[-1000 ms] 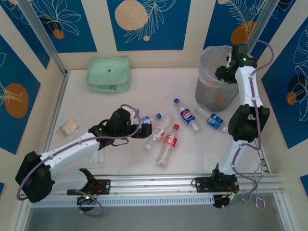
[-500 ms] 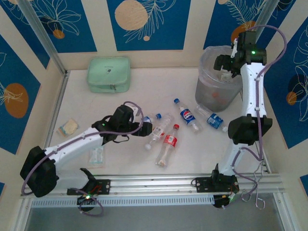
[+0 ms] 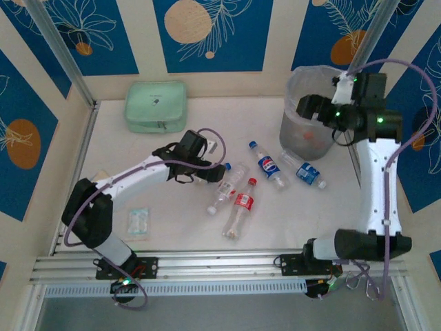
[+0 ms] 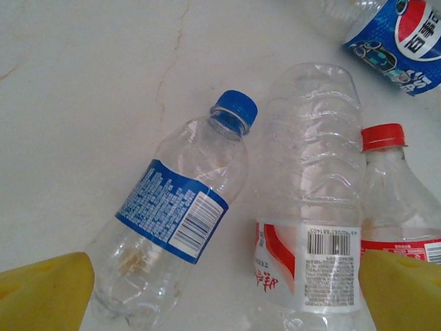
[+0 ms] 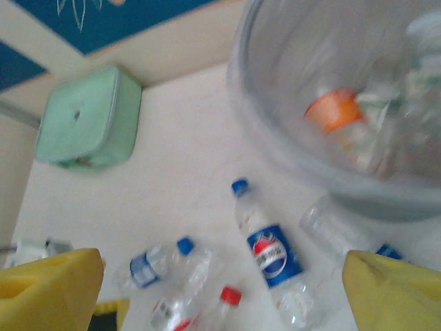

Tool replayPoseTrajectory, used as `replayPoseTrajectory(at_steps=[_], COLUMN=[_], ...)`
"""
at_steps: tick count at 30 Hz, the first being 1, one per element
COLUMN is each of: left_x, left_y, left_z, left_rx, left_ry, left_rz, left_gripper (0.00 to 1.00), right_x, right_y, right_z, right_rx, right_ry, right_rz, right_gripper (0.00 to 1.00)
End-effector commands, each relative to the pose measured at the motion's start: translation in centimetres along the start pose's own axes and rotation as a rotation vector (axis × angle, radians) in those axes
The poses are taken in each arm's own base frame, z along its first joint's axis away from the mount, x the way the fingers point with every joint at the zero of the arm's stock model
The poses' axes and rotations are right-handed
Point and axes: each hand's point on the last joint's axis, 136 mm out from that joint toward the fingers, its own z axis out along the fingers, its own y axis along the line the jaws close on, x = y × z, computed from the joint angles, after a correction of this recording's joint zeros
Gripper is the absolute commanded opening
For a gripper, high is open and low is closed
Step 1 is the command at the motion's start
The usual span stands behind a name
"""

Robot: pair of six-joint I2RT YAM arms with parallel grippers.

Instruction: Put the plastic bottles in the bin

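Observation:
Several plastic bottles lie mid-table: a blue-capped, blue-labelled one (image 3: 220, 168) (image 4: 172, 221), a clear one with a red-white label (image 3: 224, 189) (image 4: 310, 207), a red-capped one (image 3: 240, 207) (image 4: 389, 186), a Pepsi one (image 3: 267, 165) (image 5: 272, 252) and another blue-labelled one (image 3: 307, 172). My left gripper (image 3: 209, 172) (image 4: 220, 296) hovers open over the first two, its yellow fingertips (image 4: 41, 293) wide to either side. The bin (image 3: 310, 117) (image 5: 331, 138) stands far right with bottles inside, one orange-labelled (image 5: 334, 110). My right gripper (image 3: 308, 107) (image 5: 224, 293) is open and empty, high by the bin's left rim.
A mint green zip pouch (image 3: 156, 106) (image 5: 86, 117) sits at the far left of the table. A small flat clear packet (image 3: 139, 222) lies near the front left. Walls close in the table on three sides, and a metal rail (image 3: 227, 262) runs along the near edge.
My left gripper has moved right and farther out, over the blue-labelled bottle. My right arm has lifted and swung from over the bin to its left rim, its jaws wider.

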Motion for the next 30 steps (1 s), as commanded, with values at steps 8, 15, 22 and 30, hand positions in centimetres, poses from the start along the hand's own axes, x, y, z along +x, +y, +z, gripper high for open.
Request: replayPoseTrajectory(at_steps=[8,15,22,30], left_x=[3.0,5.7,6.9,6.8], left_y=[-0.1,0.3,0.1,0.2], left_z=[-3.0,-5.8,-5.8,-5.8], left_rx=[0.042,0.048,0.077,0.077], left_ry=[-0.009,-0.055,-0.053,-0.059], left_rz=[-0.091,-0.168,-0.194,-0.187], left_gripper=[0.94,0.94,0.95,0.97], right_x=[8.5,11.2,13.6,15.0], right_y=[1.6,1.8,-0.2,-1.6], right_z=[10.5,19.6,26.0,29.6], right_rx=[0.218,0.305,0.346,0.359], right_ry=[0.323,0.503,0.611,0.666], right_rz=[-0.311,-0.482,-0.516,-0.504], right_gripper=[0.73,0.79,0.81,0.77])
